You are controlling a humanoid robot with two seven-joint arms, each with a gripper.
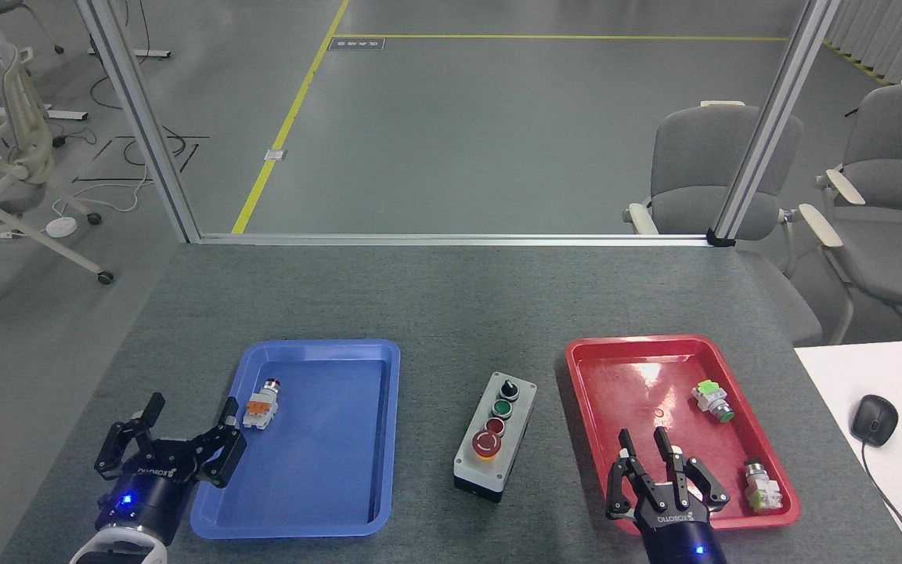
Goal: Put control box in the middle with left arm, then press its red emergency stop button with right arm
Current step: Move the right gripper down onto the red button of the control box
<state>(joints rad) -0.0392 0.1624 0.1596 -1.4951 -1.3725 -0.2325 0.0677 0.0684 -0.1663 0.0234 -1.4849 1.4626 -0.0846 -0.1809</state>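
Observation:
The light-grey control box (496, 435) lies on the bare grey tabletop between the two trays, long side running away from me. Its red emergency stop button (487, 444) with a yellow collar is the nearest of the four controls. My left gripper (193, 409) is open and empty at the near left, just outside the blue tray's left rim, far from the box. My right gripper (642, 439) hovers over the near left part of the red tray, right of the box. Its fingers are drawn close together with a small gap and hold nothing.
The blue tray (326, 470) holds a white-and-orange switch (261, 407). The red tray (639, 376) holds a green-capped switch (712, 399) and another switch (761, 486). A white desk with a mouse (874, 419) adjoins the table on the right. Chairs stand beyond the table.

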